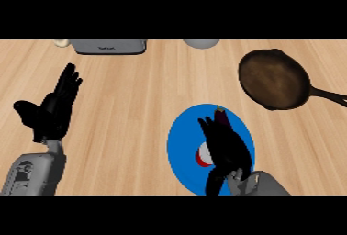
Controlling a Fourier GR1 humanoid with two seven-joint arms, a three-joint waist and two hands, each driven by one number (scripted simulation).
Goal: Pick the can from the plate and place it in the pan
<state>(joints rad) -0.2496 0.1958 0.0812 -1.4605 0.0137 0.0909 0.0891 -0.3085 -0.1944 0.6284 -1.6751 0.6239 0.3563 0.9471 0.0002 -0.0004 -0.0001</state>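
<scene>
A blue plate point(181, 147) lies on the wooden counter at lower centre-right. My right hand point(227, 147) hovers over it with fingers stretched out and the thumb pointing down, open. Only a red and white sliver of the can point(202, 155) peeks out at the palm's left side; the rest is hidden beneath the hand. A small dark purple bit shows at the fingertips, and I cannot tell what it is. The dark round pan point(274, 78) sits at upper right, its handle running out to the right edge. My left hand point(51, 110) rests open at the left, fingers up.
A grey appliance point(108, 46) stands at the counter's far edge, with a small beige object point(61, 42) to its left and a pale grey rounded object point(201, 42) to its right. Bare wood lies between the plate and the pan.
</scene>
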